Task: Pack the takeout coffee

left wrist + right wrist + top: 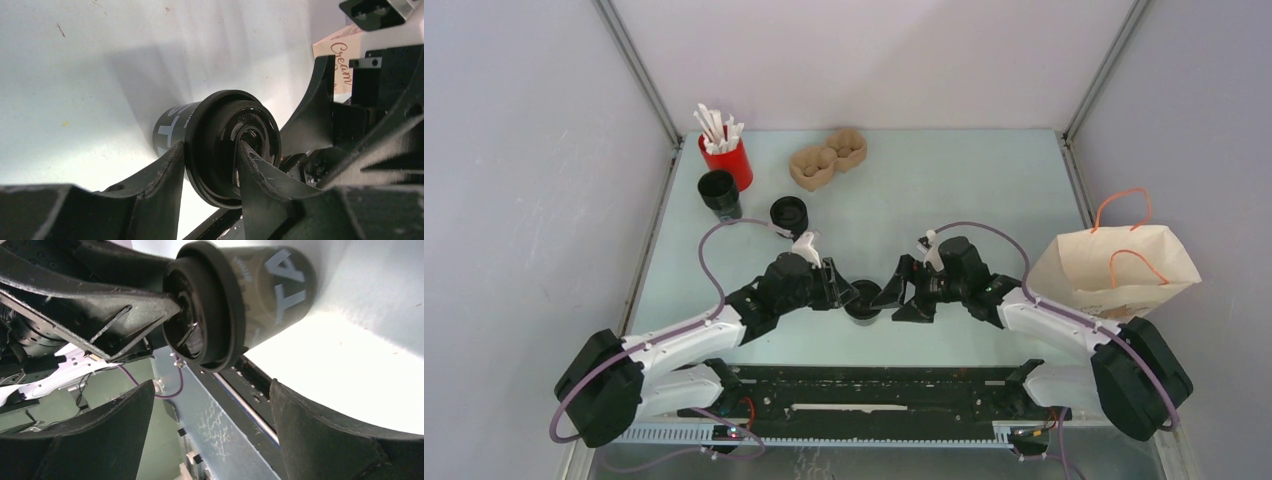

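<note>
Left hand (209, 152) pinches takeout coffee (222, 122) by lid.

The takeout coffee (220, 125), as we see it: glossy black plastic lid, matt paper-looking wall. The left gripper (210, 152) is matt black plastic, rough at its edges. The bag (1124, 270) is creased cream paper; the table (964, 200), smooth and matt.

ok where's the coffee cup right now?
Top view, near-centre of the table: the coffee cup is between the two grippers, the left gripper clamped on its rim, the right gripper open beside it.
</note>
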`<state>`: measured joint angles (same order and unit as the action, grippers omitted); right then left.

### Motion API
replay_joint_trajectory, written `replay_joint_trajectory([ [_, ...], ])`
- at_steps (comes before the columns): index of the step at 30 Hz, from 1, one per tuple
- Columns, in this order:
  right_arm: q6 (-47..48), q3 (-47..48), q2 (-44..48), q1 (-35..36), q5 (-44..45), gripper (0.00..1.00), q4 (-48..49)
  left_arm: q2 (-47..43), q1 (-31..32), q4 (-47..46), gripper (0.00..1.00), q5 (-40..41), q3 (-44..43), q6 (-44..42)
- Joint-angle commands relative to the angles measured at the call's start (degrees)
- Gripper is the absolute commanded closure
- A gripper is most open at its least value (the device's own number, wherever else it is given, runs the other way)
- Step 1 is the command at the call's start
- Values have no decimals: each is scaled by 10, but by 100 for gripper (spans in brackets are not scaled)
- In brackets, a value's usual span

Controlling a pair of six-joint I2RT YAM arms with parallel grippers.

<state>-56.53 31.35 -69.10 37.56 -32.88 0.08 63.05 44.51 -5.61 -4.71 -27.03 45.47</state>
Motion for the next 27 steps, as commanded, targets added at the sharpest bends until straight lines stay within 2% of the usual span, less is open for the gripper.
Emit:
replay_joint_trajectory([
  [1, 75, 17, -7, -33, -58, 8, -20, 4, 10, 109, 54, -6, 24, -31],
  [5, 44, 21, -40, -2, -53, 11, 38, -5, 10, 107, 47, -12, 22, -25],
  [10, 62, 29, -76, -22, -49, 13, 70, -23, 10, 116, 36, -10, -1, -23],
  [19, 86, 63, -109, -24, -62, 19, 48, -36, 2, 136, 16, -13, -36, -32],
  [23, 100, 84, -132, -29, -75, 31, 34, -22, -5, 135, 15, -17, -43, -37],
  [27, 136, 131, -164, -32, -89, 38, 3, -11, -8, 133, 19, -17, -42, -38],
])
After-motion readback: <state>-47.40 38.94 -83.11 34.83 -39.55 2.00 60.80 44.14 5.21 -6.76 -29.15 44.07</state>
